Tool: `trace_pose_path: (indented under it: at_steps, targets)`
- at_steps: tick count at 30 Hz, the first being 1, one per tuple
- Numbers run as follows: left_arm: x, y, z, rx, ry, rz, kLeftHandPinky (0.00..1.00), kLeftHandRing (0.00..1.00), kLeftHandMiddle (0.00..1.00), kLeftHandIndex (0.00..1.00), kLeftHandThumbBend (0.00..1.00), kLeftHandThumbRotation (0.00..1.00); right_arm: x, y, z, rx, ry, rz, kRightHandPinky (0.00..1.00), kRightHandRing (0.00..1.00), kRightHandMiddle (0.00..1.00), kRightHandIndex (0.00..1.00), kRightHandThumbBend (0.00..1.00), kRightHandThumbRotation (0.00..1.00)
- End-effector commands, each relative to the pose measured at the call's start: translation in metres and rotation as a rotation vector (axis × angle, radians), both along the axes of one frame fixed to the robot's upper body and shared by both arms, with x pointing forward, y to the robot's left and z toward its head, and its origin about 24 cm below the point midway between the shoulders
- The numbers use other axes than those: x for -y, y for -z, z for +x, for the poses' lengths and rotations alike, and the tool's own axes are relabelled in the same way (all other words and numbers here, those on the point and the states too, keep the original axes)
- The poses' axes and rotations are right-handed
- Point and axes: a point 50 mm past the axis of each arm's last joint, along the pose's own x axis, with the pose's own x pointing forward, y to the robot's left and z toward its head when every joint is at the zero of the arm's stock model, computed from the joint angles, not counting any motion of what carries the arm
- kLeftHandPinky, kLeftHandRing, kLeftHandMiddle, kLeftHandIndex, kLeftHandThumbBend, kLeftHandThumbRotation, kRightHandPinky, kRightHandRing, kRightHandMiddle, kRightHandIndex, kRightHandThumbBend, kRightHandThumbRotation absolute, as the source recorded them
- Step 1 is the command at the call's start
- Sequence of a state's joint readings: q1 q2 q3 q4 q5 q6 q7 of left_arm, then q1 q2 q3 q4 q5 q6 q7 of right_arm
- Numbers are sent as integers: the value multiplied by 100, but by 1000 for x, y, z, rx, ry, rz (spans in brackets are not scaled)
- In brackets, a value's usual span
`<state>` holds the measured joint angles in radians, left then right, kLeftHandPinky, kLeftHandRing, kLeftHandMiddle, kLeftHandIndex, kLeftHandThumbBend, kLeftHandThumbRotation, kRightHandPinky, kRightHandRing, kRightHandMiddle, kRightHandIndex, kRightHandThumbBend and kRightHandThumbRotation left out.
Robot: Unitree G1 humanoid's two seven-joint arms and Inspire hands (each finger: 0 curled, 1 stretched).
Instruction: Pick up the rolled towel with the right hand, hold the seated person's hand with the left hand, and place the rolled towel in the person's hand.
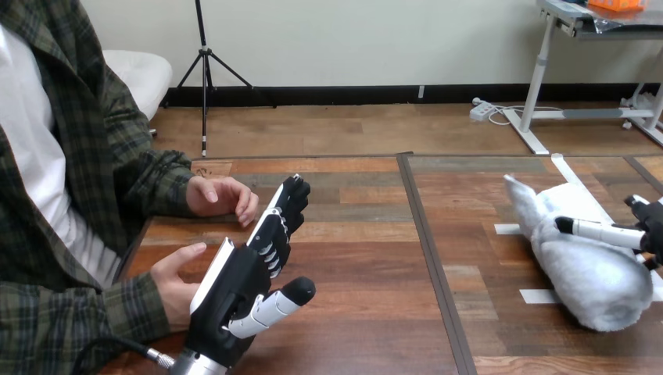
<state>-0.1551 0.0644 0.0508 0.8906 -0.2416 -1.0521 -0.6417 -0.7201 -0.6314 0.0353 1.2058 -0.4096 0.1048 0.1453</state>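
Wooden planks with a dark seam down the middle form the table (367,312). At its left edge the person's far hand (223,197) rests loosely curled on the wood. The person's near hand (173,277) lies open just behind the robot's left hand (246,273), whose fingers stand straight, thumb spread, holding nothing. Bare wood stretches from there to the rolled towel (586,269), a fluffy pale grey bundle lying aslant over white tape marks (539,296) near the right edge. The right hand (650,226) meets it from the side; its grip cannot be told.
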Motion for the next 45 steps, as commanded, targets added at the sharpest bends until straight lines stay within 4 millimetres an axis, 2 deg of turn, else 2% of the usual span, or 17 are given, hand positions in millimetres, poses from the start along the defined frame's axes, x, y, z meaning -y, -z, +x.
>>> trace_pose_path:
  at_steps: [1,2,6,11,16,19,20,25,27,34,37,38,43,45]
  targets:
    - [7,-26,13,148,14,-6,100,100,100,100,100,68,-3,-40,24,30,-34,-70,60,78,82,100,100,61]
    - [7,-26,13,148,14,-6,100,100,100,100,100,68,-2,-39,24,18,-38,-80,66,82,86,100,100,62]
    - [8,-26,12,150,15,-6,100,100,100,100,100,68,-2,-35,21,-39,-57,-128,73,87,90,100,100,65]
    - [7,-27,9,152,13,-4,100,100,100,100,100,68,0,-28,18,-116,-75,-185,78,91,93,100,100,69]
    - [6,-28,6,160,8,3,100,100,100,100,100,68,1,-23,14,-159,-83,-219,79,90,93,97,100,70]
    - [4,-28,4,164,2,6,100,100,100,100,100,68,2,-21,12,-176,-90,-246,71,84,87,91,100,70]
    - [4,-28,3,165,1,7,100,100,100,100,100,69,3,-20,12,-180,-94,-257,62,78,82,86,100,70]
    - [2,-28,-1,164,-7,11,100,100,100,100,100,69,6,-19,9,-209,-94,-294,51,72,78,81,100,71]
    - [1,-29,-2,165,-13,15,100,100,100,100,100,69,7,-18,8,-211,-96,-297,44,66,73,79,100,70]
    - [-2,-29,-6,162,-19,18,100,100,100,100,100,69,11,-17,5,-229,-75,-299,44,69,78,81,100,69]
    - [-3,-28,-8,157,-19,18,100,100,100,100,100,69,11,-17,4,-214,-45,-284,43,70,80,83,100,65]
    - [-3,-28,-8,156,-18,17,100,100,100,100,100,68,12,-17,4,-209,-36,-278,42,68,79,82,100,60]
    - [-3,-28,-9,150,-17,14,100,100,100,100,100,67,12,-15,3,-180,0,-262,42,64,75,81,100,49]
    - [-4,-28,-9,149,-19,15,100,100,100,100,100,67,12,-15,3,-176,5,-266,36,53,67,81,98,44]
